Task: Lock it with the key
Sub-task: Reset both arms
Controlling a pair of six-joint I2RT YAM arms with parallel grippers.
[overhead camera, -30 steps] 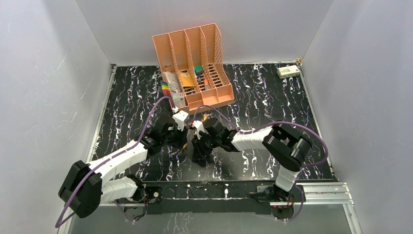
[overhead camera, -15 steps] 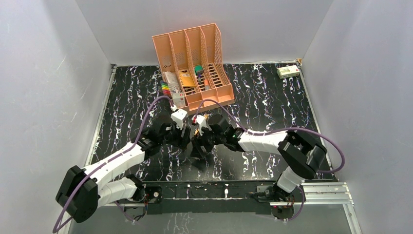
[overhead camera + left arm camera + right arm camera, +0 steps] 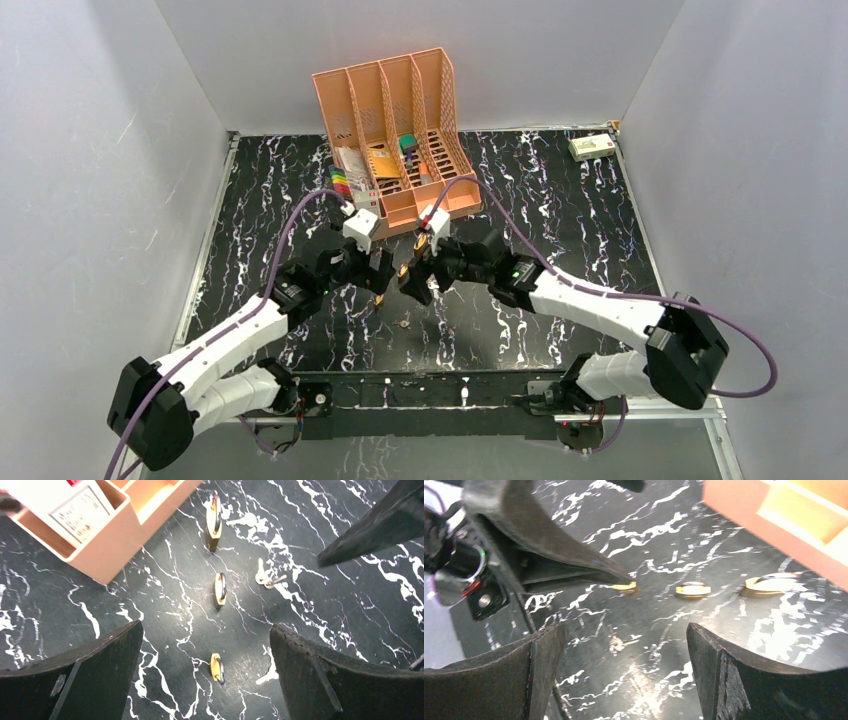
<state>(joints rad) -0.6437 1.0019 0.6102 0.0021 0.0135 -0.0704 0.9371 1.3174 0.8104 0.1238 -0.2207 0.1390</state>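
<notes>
Nothing lies between right end effector's (image 3: 624, 628) spread jaws.

The black marbled bench (image 3: 560, 200) carries an orange file rack (image 3: 400, 120) at the back, a small box (image 3: 591, 147) far right, three brass padlocks (image 3: 220, 587) in a row, and a key (image 3: 402, 323) nearby.

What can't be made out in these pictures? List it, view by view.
Top external: the padlocks lie largely under the left gripper and right gripper.
Right wrist: motion blur smears the key; its teeth are unreadable.
Left wrist: shackles too small to tell locked or open; the organizer is cut off by the top edge.
</notes>
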